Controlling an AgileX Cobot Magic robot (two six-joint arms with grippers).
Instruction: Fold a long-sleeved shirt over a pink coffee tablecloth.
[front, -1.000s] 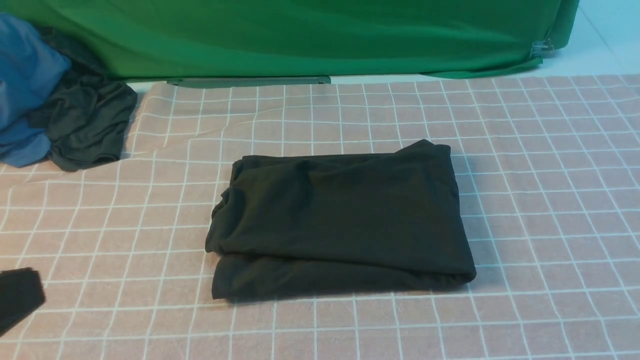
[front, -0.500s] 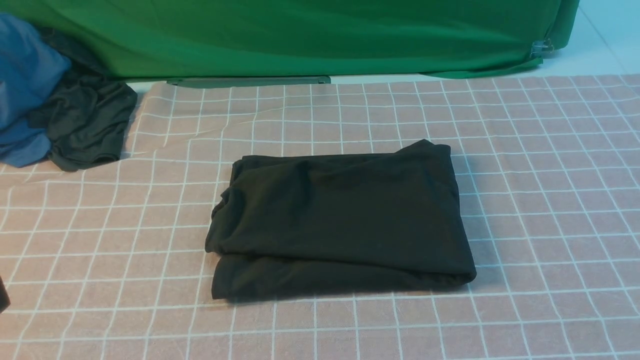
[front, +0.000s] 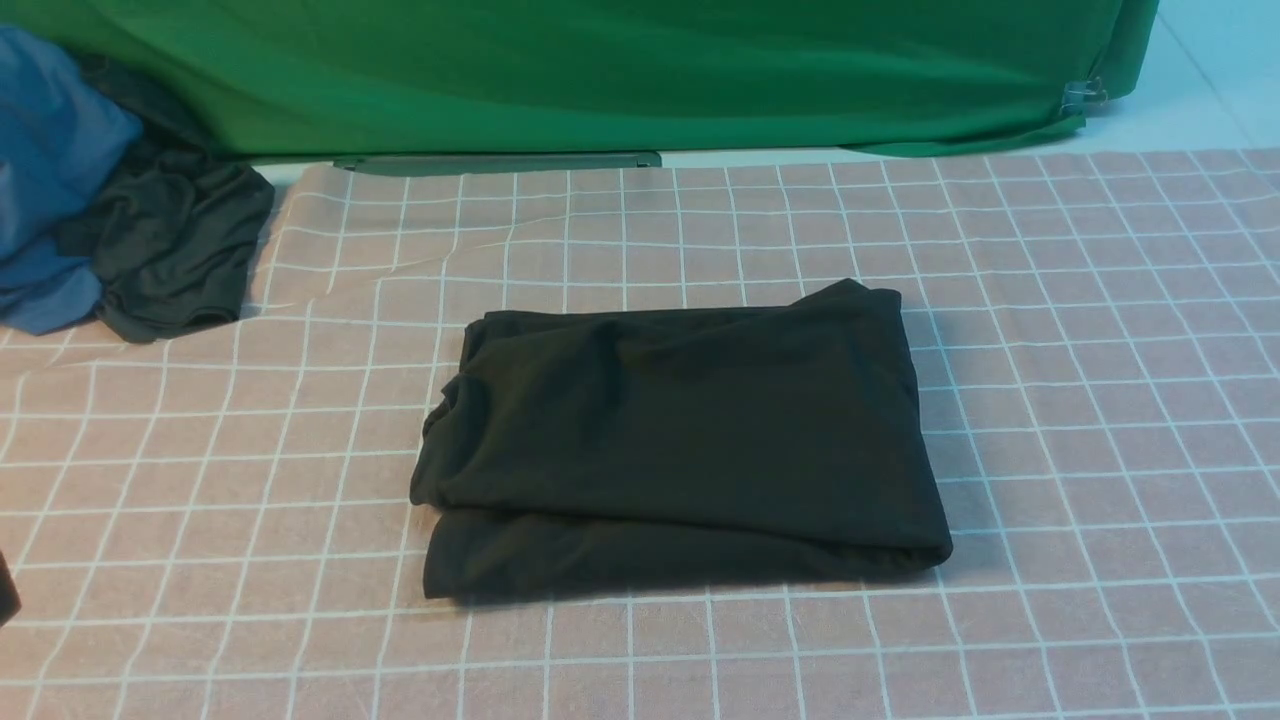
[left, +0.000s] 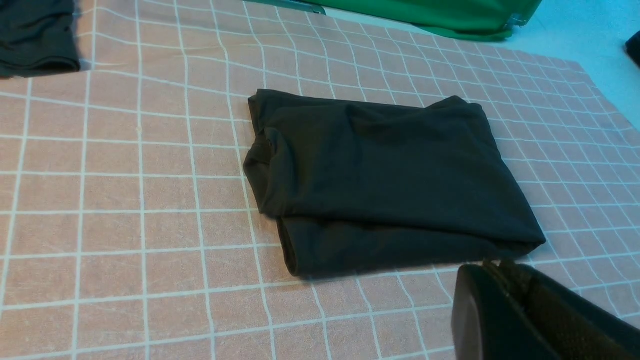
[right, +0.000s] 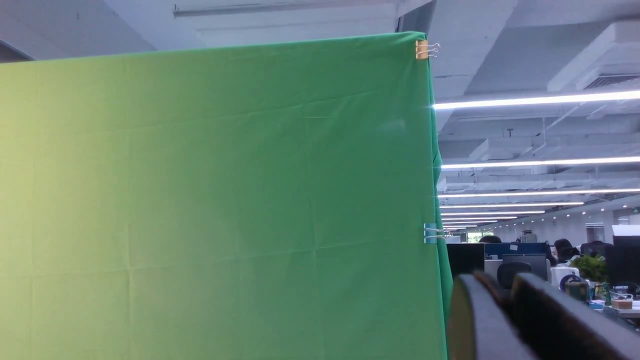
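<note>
The long-sleeved shirt (front: 680, 440) lies folded into a black rectangle in the middle of the pink coffee tablecloth (front: 1100, 350), with a lower layer showing along its near edge. No gripper touches it. In the left wrist view the shirt (left: 380, 170) is just beyond my left gripper (left: 492, 264), whose fingers are pressed together with nothing between them. It hangs to the near left of the shirt, above the tablecloth (left: 125, 200). My right gripper (right: 497, 280) is raised off the table. It points at the green backdrop with a narrow gap between its fingers and holds nothing.
A blue garment (front: 50, 180) and a smaller dark grey garment (front: 170, 250) are heaped at the far left of the cloth. The plain green cloth (front: 600, 80) hangs along the table's far edge. An office with desks lies beyond it in the right wrist view.
My left gripper's dark tip has slid leftward almost out of the front view. The folded shirt has not moved.
</note>
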